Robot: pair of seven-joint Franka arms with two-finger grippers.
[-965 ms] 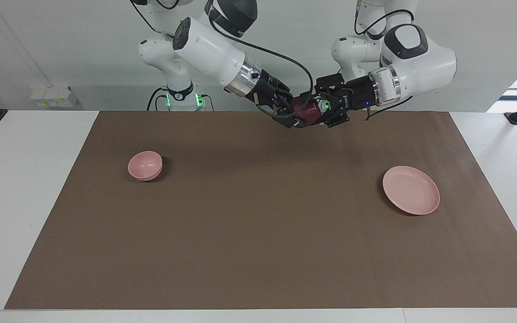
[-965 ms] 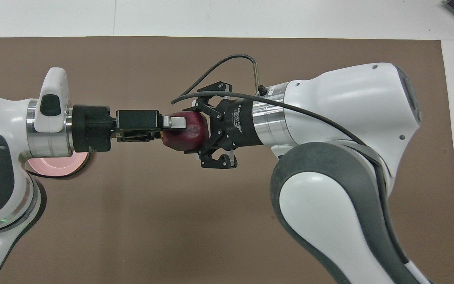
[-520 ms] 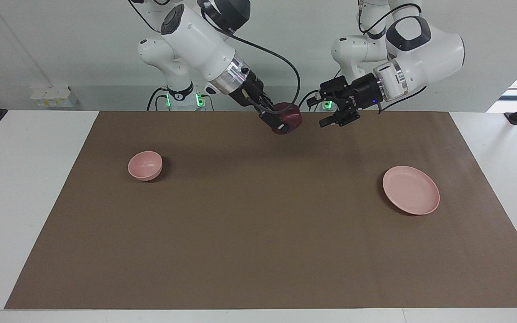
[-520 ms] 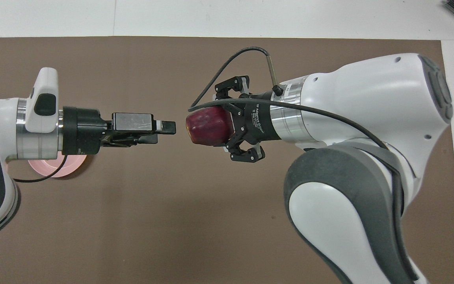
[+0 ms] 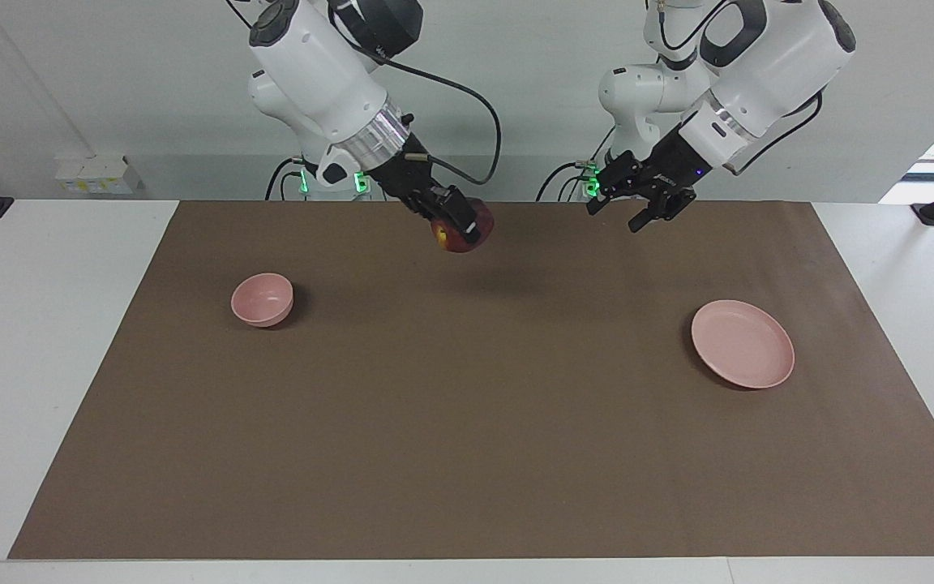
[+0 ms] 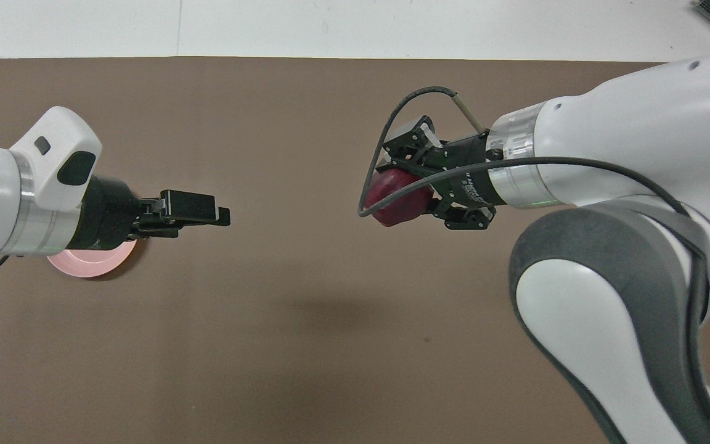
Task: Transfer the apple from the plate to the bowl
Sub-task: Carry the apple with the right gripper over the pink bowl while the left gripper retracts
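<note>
Brown mat (image 5: 467,422) covers bench; bare mat surrounds bowl (image 5: 262,299). Right gripper (image 5: 460,226), fingers grasping apple (image 5: 457,236), hangs over mat, well apart from bowl. Left gripper (image 5: 652,208), fingers released, over mat; plate (image 5: 743,343) farther from bowl.

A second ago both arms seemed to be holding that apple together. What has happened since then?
The left gripper let go of the apple and drew back toward the plate's end, its fingers open. The right gripper, shut on the apple, has carried it some way toward the bowl, still in the air over the brown mat. Bowl and plate have not moved.
</note>
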